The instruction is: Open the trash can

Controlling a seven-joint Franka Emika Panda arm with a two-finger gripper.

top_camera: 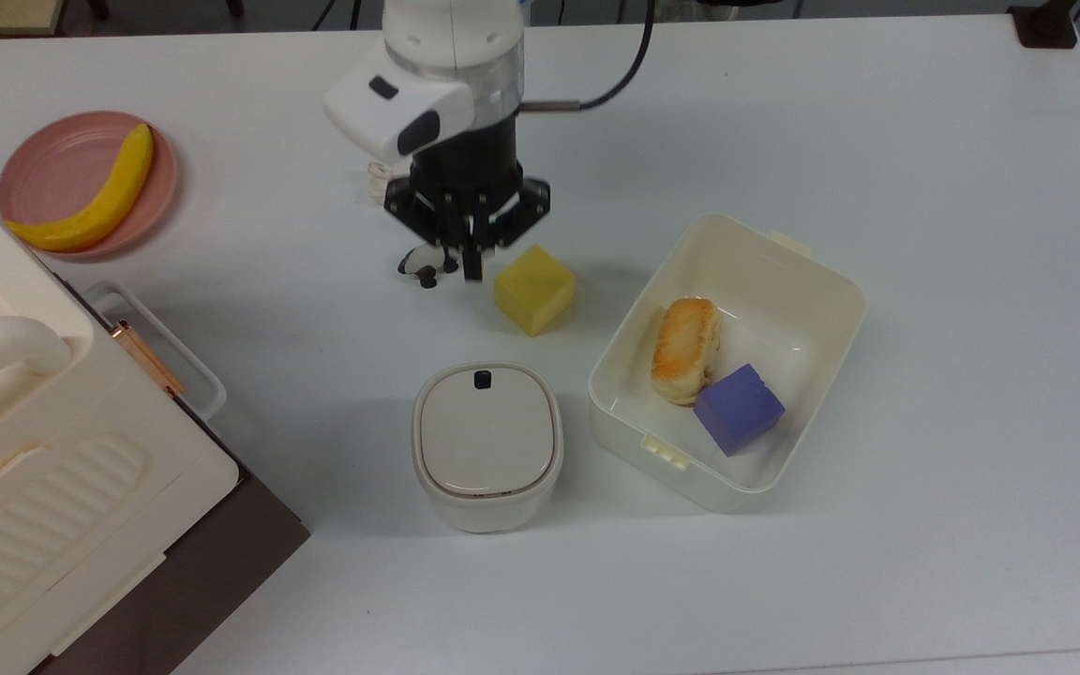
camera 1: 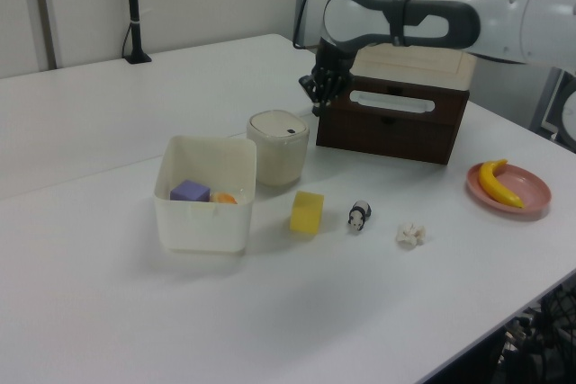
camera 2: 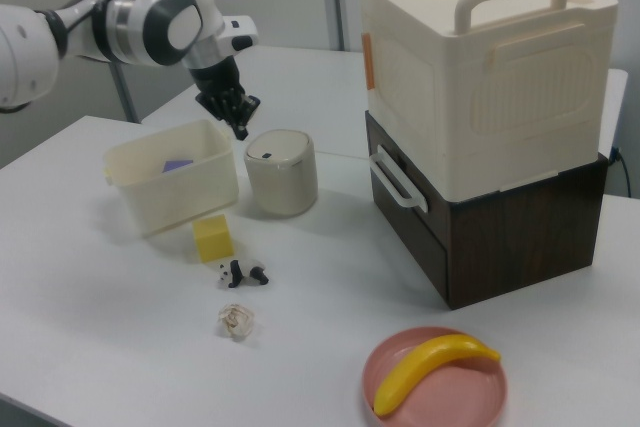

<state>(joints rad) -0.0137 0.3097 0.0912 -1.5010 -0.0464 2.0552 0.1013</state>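
trash can (top_camera: pixel 487 445) – light, rigid plastic, lid shut | take hold: press black button (top_camera: pixel 482 379), don't pinch | claw (top_camera: pixel 472 272) fingers together, empty, above the tabletop (top_camera: pixel 924 141)

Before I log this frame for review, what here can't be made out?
- Trash can contents: the shut lid hides them in the top view.
- Crumpled white lump: the arm covers most of it in the top view.
- Ribbed cream box: cut off by the top view's left edge.
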